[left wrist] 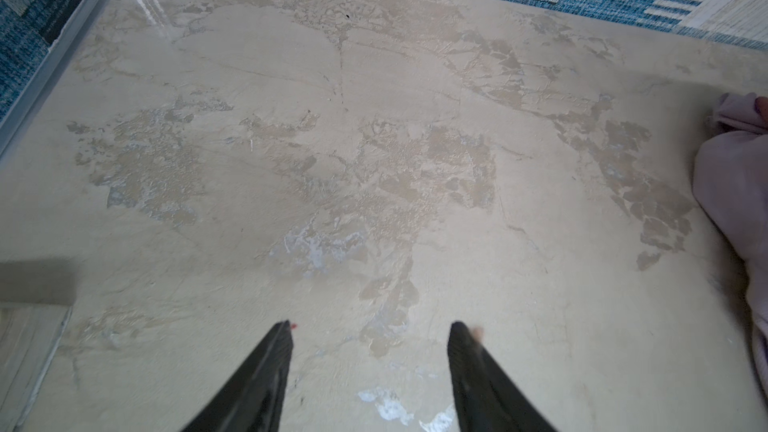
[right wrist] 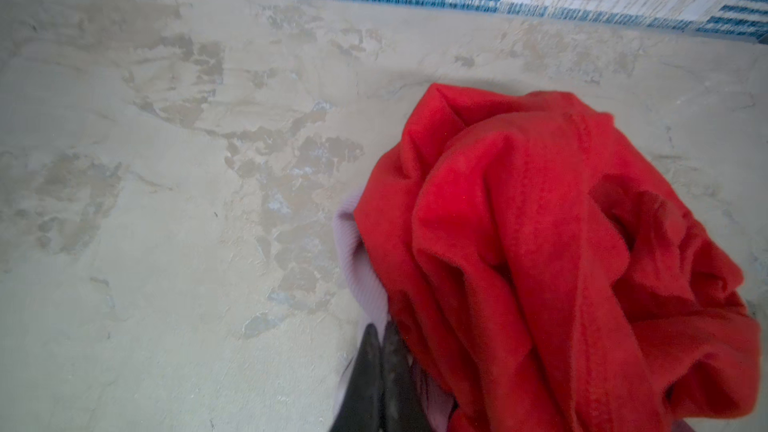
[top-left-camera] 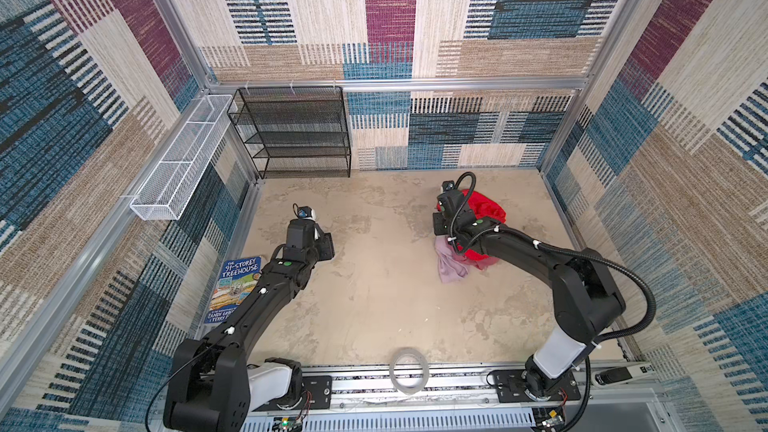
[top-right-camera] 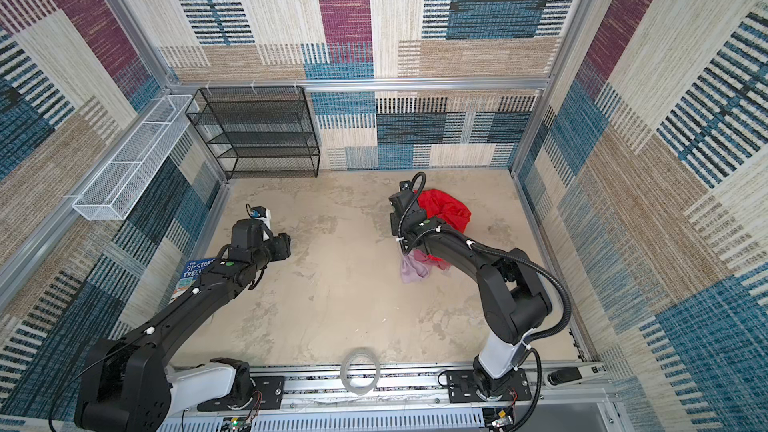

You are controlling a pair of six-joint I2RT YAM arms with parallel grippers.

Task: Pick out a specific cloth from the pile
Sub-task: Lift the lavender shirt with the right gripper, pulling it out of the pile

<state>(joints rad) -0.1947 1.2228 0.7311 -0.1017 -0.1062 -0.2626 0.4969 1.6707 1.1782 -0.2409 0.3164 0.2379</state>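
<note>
The pile lies at the right of the floor, mostly a bright red cloth. The pale lilac cloth sticks out from its near left edge and rises to a peak under my right wrist. My right gripper is shut, its fingers pressed together with lilac fabric on both sides of them. My left gripper hangs open over bare floor at the left, nothing between its fingers. An edge of the lilac cloth shows in the left wrist view.
A book lies by the left wall under my left arm. A black mesh shelf stands at the back left, with a white wire basket on the left wall. A clear tape ring rests at the front edge.
</note>
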